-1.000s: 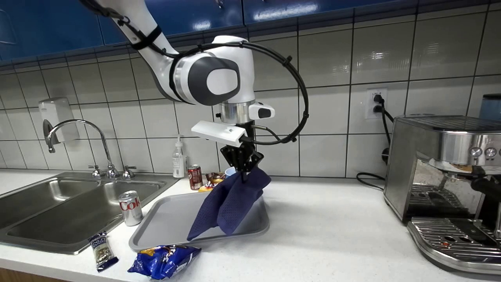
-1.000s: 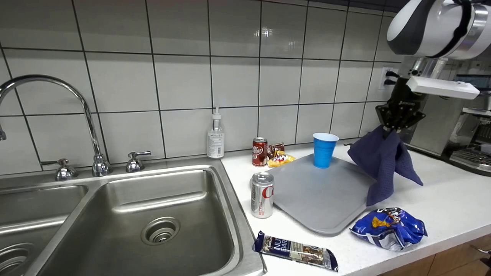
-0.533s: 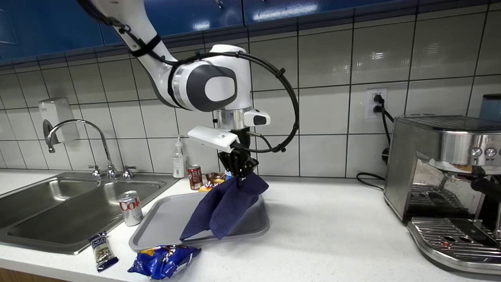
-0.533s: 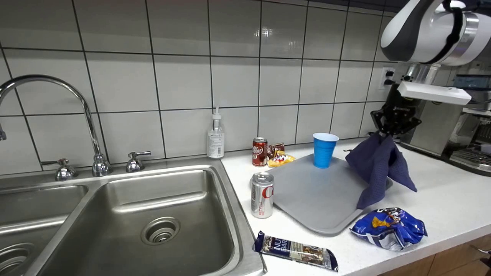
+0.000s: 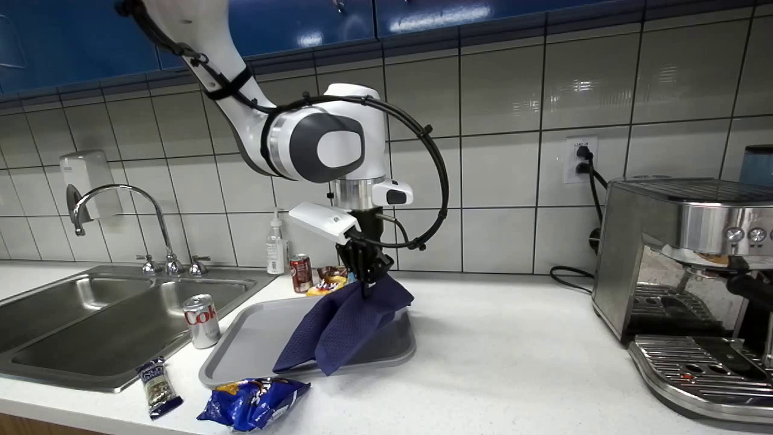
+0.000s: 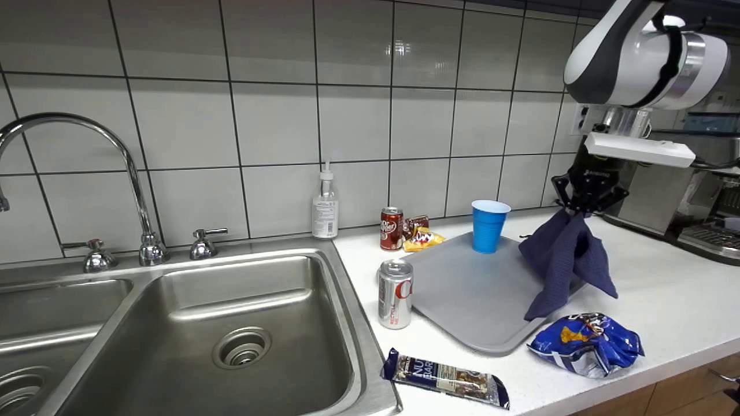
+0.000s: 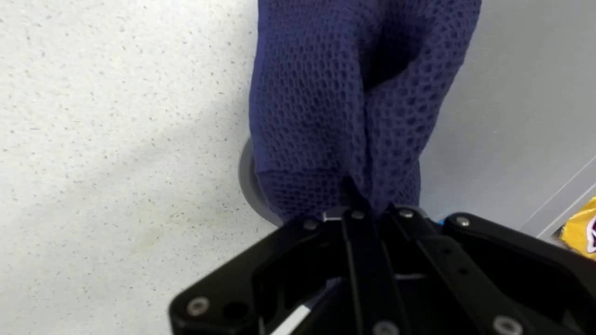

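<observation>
My gripper (image 5: 366,289) is shut on a dark purple, waffle-textured cloth (image 5: 347,332), pinching it near its top so that it hangs in folds. In an exterior view the gripper (image 6: 573,212) holds the cloth (image 6: 562,263) over the right part of a grey tray (image 6: 474,306). The cloth's lower corners hang close to the tray rim; I cannot tell whether they touch it. In the wrist view the fingertips (image 7: 368,204) press into the cloth (image 7: 312,102), with the tray (image 7: 512,102) below. A blue cup (image 6: 488,228) stands on the tray's far side, mostly hidden behind the cloth elsewhere.
A blue chip bag (image 6: 587,345), a nut bar (image 6: 445,378) and a silver Coke can (image 6: 395,294) lie or stand around the tray. A red can (image 6: 391,229) and snack packets (image 6: 423,239) are behind. A sink (image 5: 121,320) and a coffee machine (image 5: 694,241) flank the counter.
The arm has moved down and slightly toward the sink with the cloth. The cloth now hangs lower and further over the tray. The other objects have not moved.
</observation>
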Tool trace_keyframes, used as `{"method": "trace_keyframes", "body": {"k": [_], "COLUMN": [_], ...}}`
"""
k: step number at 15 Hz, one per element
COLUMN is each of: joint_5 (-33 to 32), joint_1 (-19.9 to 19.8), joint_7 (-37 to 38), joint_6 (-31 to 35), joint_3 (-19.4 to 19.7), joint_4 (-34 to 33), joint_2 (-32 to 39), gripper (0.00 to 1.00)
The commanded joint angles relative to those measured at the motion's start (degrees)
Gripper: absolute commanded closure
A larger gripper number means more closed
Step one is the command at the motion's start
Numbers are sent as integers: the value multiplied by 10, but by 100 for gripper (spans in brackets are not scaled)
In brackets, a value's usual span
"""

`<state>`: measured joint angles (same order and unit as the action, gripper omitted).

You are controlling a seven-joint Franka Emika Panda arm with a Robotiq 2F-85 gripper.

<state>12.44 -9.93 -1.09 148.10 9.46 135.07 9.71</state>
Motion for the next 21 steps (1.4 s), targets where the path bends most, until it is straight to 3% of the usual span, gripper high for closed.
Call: {"method": "trace_keyframes", "body": {"k": [1, 21], "joint_5": [-2, -15], "joint_1": [3, 18], "joint_7": [36, 123], "joint_6": [-16, -8], "joint_3": [-5, 2], "joint_4": [-19, -41], "joint_2": [15, 75], "gripper": [99, 99]}}
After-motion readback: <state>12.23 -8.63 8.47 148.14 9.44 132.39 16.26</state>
